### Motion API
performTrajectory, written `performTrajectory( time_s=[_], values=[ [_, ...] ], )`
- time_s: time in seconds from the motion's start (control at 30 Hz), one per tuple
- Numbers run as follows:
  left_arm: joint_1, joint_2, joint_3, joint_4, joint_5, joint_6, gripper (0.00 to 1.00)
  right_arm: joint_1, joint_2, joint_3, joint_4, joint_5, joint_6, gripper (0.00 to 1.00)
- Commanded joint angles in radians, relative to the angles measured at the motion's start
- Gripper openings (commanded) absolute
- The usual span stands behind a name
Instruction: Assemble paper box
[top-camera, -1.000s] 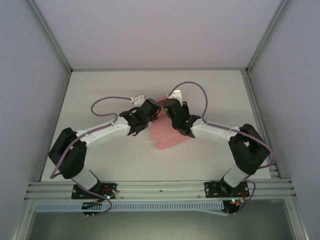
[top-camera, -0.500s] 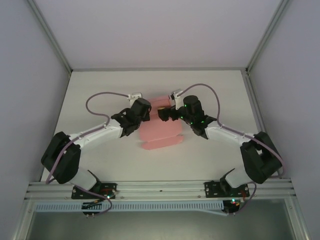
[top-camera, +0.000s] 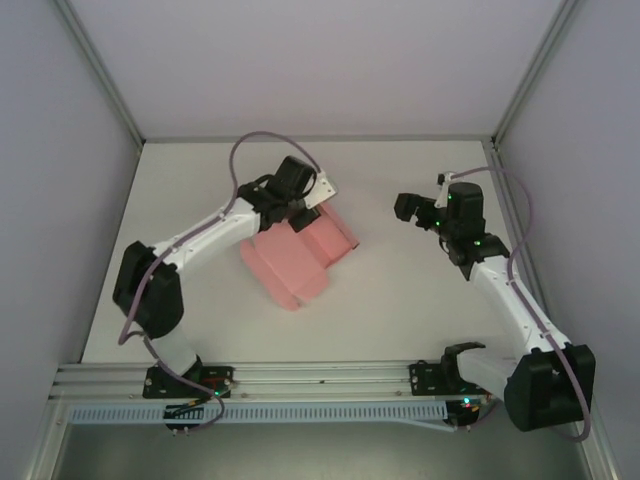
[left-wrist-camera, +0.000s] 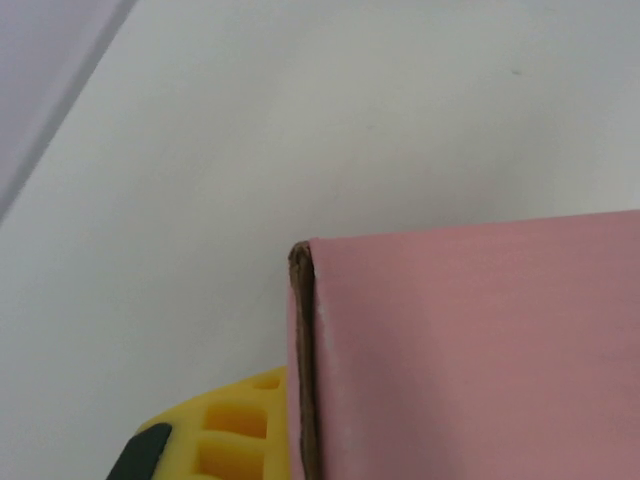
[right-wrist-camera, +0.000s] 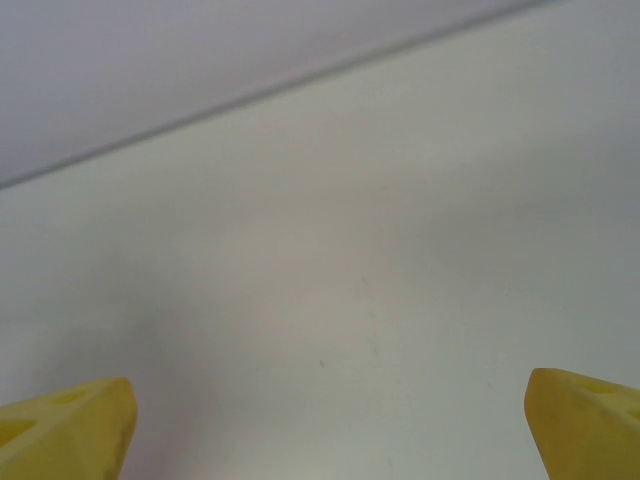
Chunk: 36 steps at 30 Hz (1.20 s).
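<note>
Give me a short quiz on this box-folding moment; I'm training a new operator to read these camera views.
1. True or false: the right gripper stands open, apart from the paper box.
2. Which is shut on the box? A: left gripper. B: right gripper. C: both.
3. Fill in: the box's card is ___ in colour.

Key: 1 true; 2 A; 3 pink.
</note>
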Motion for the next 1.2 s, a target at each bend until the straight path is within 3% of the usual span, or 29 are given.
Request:
performTrajectory(
  time_s=[0.0, 0.07, 0.13, 0.37, 0.57, 0.63, 0.73, 0.97, 1.03, 1.17],
  values=[
    [-0.034, 0.136, 0.175, -0.293, -0.009, 0.272, 0.0, -0.014, -0.014, -0.018, -0.117, -0.083, 0.026, 1.0],
    [-0.08, 0.237, 0.258, -0.339, -0.131, 0.293, 0.0, -0.021, -0.024, -0.037, -0.118, -0.074, 0.024, 1.0],
    [-0.116, 0.312, 0.298, -0.346, -0.177, 0.327, 0.0, -0.031, -0.035, -0.052, -0.116, -0.066, 0.014, 1.0],
    [-0.186, 0.428, 0.26, -0.074, -0.351, 0.404, 0.0, -0.1, -0.054, -0.108, -0.078, -0.106, 0.039, 1.0],
    [-0.234, 0.49, 0.204, 0.021, -0.382, 0.42, 0.0, -0.15, -0.07, -0.126, -0.089, -0.116, 0.044, 1.0],
    [-0.238, 0.496, 0.215, 0.014, -0.362, 0.393, 0.16, -0.164, -0.066, -0.125, -0.102, -0.122, 0.04, 1.0],
    [-0.238, 0.458, 0.232, -0.003, -0.308, 0.362, 0.47, -0.172, -0.056, -0.116, -0.119, -0.141, 0.017, 1.0],
    [-0.233, 0.281, 0.174, 0.056, -0.183, 0.324, 0.78, -0.174, -0.014, -0.066, -0.142, -0.148, -0.02, 1.0],
    [-0.233, 0.226, 0.168, 0.065, -0.155, 0.285, 1.0, -0.172, -0.001, -0.053, -0.124, -0.199, -0.056, 1.0],
    [-0.233, 0.066, 0.103, 0.155, -0.132, 0.127, 1.0, -0.164, 0.066, -0.03, -0.076, -0.32, -0.1, 1.0]
  ],
)
